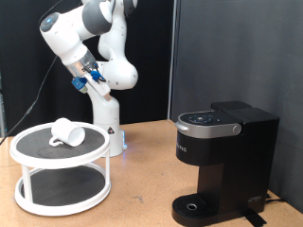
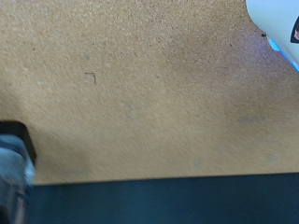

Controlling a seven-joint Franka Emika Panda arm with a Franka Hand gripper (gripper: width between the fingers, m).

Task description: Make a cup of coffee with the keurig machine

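The cup (image 1: 66, 132) is a white mug lying on its side on the top shelf of a white round two-tier stand (image 1: 28, 151) at the exterior view's left. The keurig machine (image 1: 227, 156) is black and stands at the exterior view's right with its lid down and its round drip tray (image 1: 196, 206) bare. My gripper (image 1: 85, 78) hangs high above the stand, near the arm's own base, well apart from the cup and the machine. Nothing shows between its fingers. The wrist view holds brown table (image 2: 140, 93) and one blurred finger (image 2: 14, 163).
The arm's white base (image 1: 107, 128) stands just behind the stand; it also shows in the wrist view (image 2: 280, 23). Bare brown tabletop (image 1: 142, 184) lies between stand and machine. A grey panel stands behind the machine. The table edge (image 2: 149, 177) crosses the wrist view.
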